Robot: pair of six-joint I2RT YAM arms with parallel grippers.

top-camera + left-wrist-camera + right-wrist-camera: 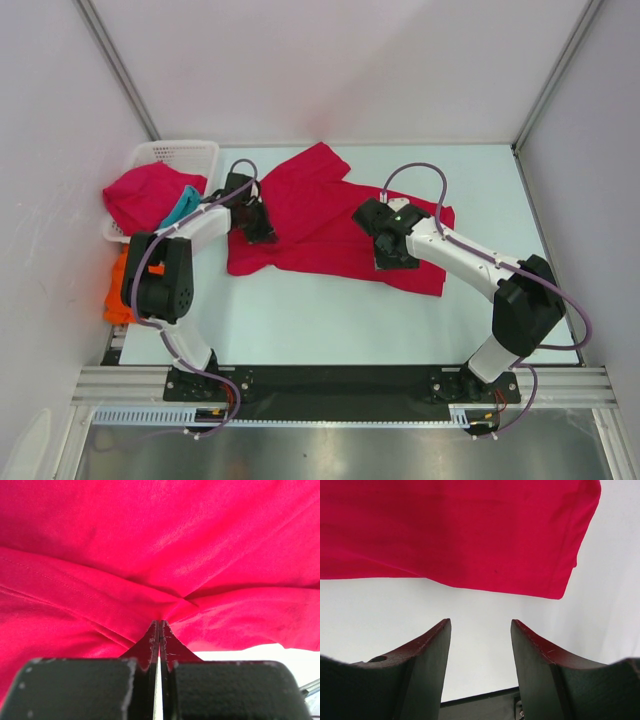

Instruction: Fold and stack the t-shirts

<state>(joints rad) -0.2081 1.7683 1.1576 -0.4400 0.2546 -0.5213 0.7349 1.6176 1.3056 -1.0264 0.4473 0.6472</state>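
The spread crimson-red cloth t-shirt (320, 210) was judged soft, light and limp, best taken at hems: left tool (159, 626) clamped a fold, right tool (481, 645) stood open, empty.

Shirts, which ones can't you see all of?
- teal shirt: top view, only a strip; the left arm and the other red shirt cover the rest.
- orange shirt: top view, mostly behind the left arm.
- spread red shirt: left wrist view, cut off by edges.
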